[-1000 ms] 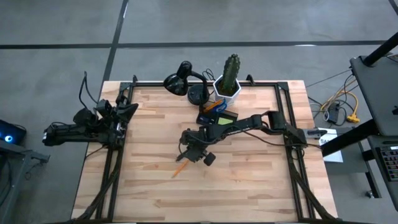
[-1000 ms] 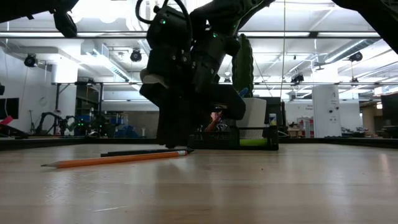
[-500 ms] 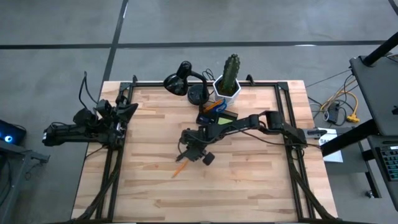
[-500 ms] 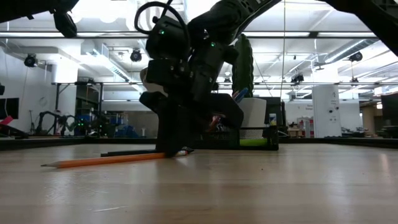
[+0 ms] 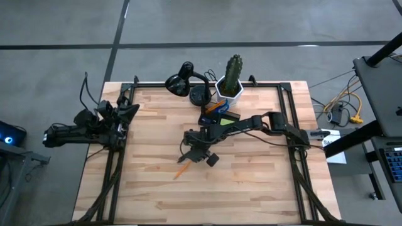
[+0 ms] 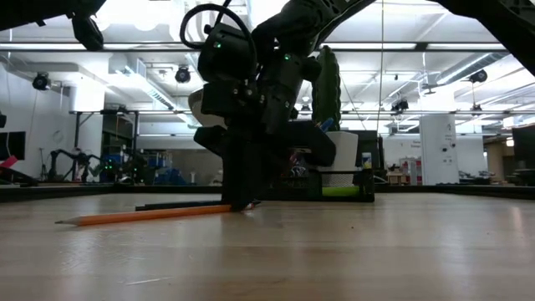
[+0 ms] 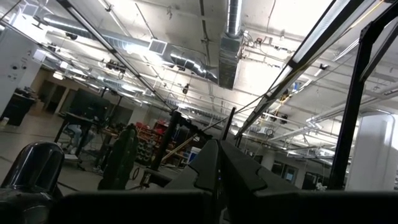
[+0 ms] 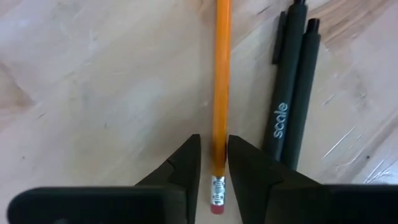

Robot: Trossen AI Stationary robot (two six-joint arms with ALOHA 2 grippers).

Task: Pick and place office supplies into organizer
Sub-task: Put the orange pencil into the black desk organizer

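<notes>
The orange pencil (image 5: 182,168) (image 6: 142,216) lies flat on the wooden table, and two dark pens (image 8: 289,124) (image 6: 180,204) lie beside it. My right gripper (image 5: 190,155) (image 6: 244,199) (image 8: 214,146) is down at table height over the pencil's eraser end, with its fingers closing in on both sides of it. The dark organizer (image 5: 220,114) (image 6: 334,188) stands farther back, in front of the cactus pot, with supplies inside. My left gripper (image 5: 129,112) rests shut at the table's left edge and points up at the ceiling. My right gripper is closing on the orange pencil just above its eraser end (image 8: 219,174) with its two fingers (image 8: 186,162). It comes from above, pointing down, and the fingers stand on either side of the shaft. The whole pencil still lies flat on the table.
A white hexagonal cactus pot (image 5: 230,88) and a black desk lamp (image 5: 182,81) stand at the table's far edge behind the organizer. Black frame rails (image 5: 116,163) run along the table's left and right sides. Bare wood lies toward the near edge.
My right gripper has come down to the table and shifted slightly toward the table's right, along the pencil toward its eraser end. The pencil and the pens have not moved.
</notes>
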